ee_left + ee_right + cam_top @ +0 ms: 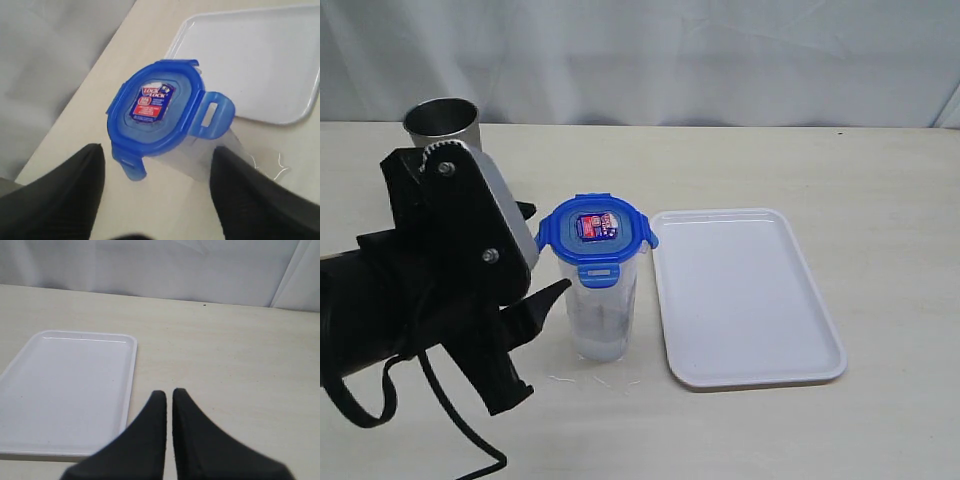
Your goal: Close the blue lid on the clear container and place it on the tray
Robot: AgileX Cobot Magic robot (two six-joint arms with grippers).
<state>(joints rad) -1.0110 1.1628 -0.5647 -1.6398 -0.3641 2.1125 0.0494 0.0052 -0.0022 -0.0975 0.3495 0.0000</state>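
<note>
My left gripper (548, 248) is spread wide with both fingers still short of the container (600, 315), and it grips nothing. The container stands upright on the table (880, 180), just beside the tray (750, 300) and not on it. The lid (597, 230) sits on its mouth. The exterior view alone shows the steel cup (442, 122) behind my left arm, well apart from the rest, and the lid's front flap folded down against the wall. My left wrist camera looks down between my fingers (65, 195) onto the lid (152, 107) and shows more: one flap juts outward toward the tray (260, 65), another hangs down, and the sticker sits on the clear centre. Only my right wrist camera shows my right gripper (169, 391): its jaws are all but together with a thin slit between them and hold nothing. They hang over bare table beside the tray (65, 390)
</note>
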